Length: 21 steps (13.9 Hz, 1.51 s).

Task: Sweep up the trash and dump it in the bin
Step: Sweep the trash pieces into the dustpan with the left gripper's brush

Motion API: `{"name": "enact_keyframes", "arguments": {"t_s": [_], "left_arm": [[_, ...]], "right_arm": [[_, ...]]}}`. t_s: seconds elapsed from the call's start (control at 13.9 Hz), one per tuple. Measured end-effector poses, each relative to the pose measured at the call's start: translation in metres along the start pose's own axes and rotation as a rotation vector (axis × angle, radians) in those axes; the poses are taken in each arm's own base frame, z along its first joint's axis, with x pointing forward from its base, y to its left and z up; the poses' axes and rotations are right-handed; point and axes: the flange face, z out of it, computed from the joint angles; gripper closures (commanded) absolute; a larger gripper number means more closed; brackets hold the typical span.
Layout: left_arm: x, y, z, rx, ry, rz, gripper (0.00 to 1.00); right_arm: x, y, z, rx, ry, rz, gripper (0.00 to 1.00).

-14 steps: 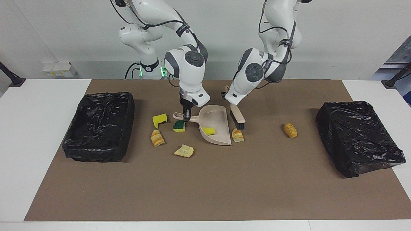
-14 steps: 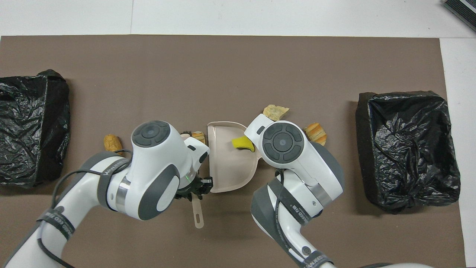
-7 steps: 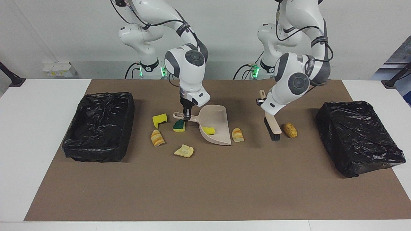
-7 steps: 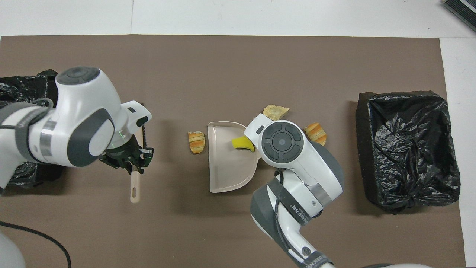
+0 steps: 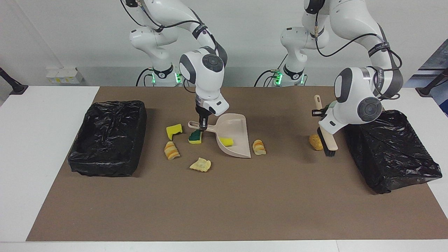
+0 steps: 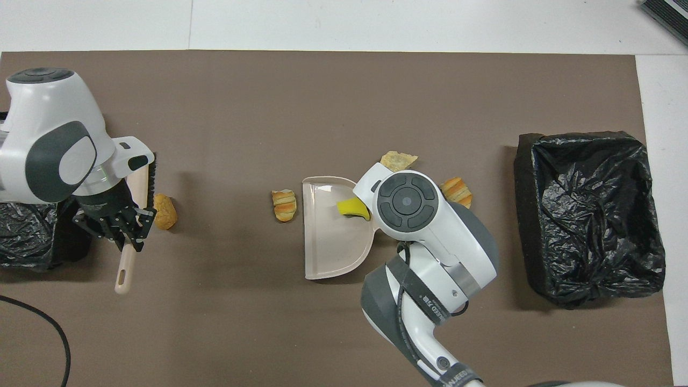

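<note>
One second on, left gripper (image 5: 322, 113) clenching brush (image 5: 327, 140) now beside tan scrap (image 5: 315, 142), right gripper (image 5: 202, 123) unmoved, gripping dustpan (image 5: 235, 138).

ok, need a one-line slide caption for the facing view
Left hand holds the brush beside a bread-like scrap; right hand grips the dustpan with one yellow sponge chunk in it.

brown mat (image 5: 224, 203), white table (image 5: 35, 140)

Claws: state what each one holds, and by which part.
Left claw holds the brush by its handle. Right claw holds the dustpan by its handle.
</note>
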Motion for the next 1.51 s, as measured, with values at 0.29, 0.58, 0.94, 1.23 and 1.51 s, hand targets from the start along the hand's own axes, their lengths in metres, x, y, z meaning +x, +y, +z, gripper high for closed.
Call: {"name": "enact_keyframes", "arguments": {"t_s": [0.29,0.58,0.94,1.23,1.51], "left_arm": [[0.001,-0.042,0.007,-0.046,-0.032,-0.03,1.0],[0.013,-0.04,0.021,-0.03,-0.065,-0.027,1.0],[0.044,-0.028,0.066,0.001,-0.17,-0.009,1.0],[0.043,0.014,0.069,0.01,-0.176,0.035,1.0],[0.037,0.099,0.073,-0.045,-0.167,0.115,1.0]], "right_arm": [[0.0,0.0,0.0,0.001,0.0,0.0,1.0],[0.0,0.0,0.0,0.001,0.0,0.0,1.0],[0.012,-0.001,0.006,0.007,0.002,-0.013,1.0],[0.022,0.004,0.006,0.004,0.012,-0.021,1.0],[0.023,0.004,0.007,0.005,0.012,-0.021,1.0]]}}
